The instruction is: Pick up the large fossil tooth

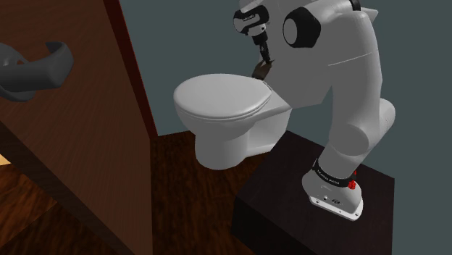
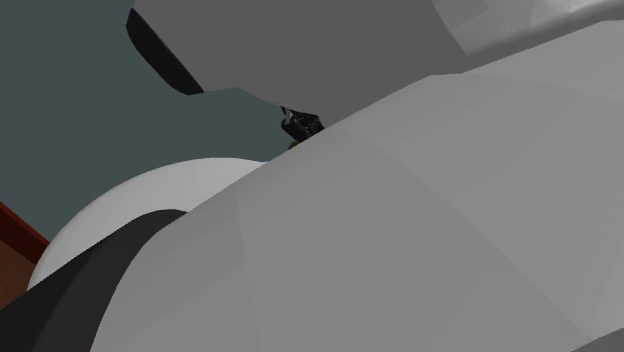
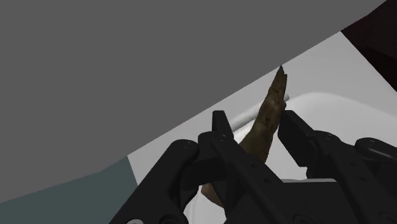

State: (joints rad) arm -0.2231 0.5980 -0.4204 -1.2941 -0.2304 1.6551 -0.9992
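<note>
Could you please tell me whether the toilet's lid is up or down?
Down: the white lid lies flat, covering the toilet.

From behind the stand [image 1: 290, 199], the shoulder camera faces the toilet [image 1: 221, 101] at ten o'clock. The second camera hugs the arm [image 2: 420, 250]. The camera on the gripper [image 3: 256, 121] shares that toilet, close up.

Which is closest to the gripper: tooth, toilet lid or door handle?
The brown pointed tooth, between the gripper's open fingers; the toilet lid lies below, the door handle far aside.
</note>
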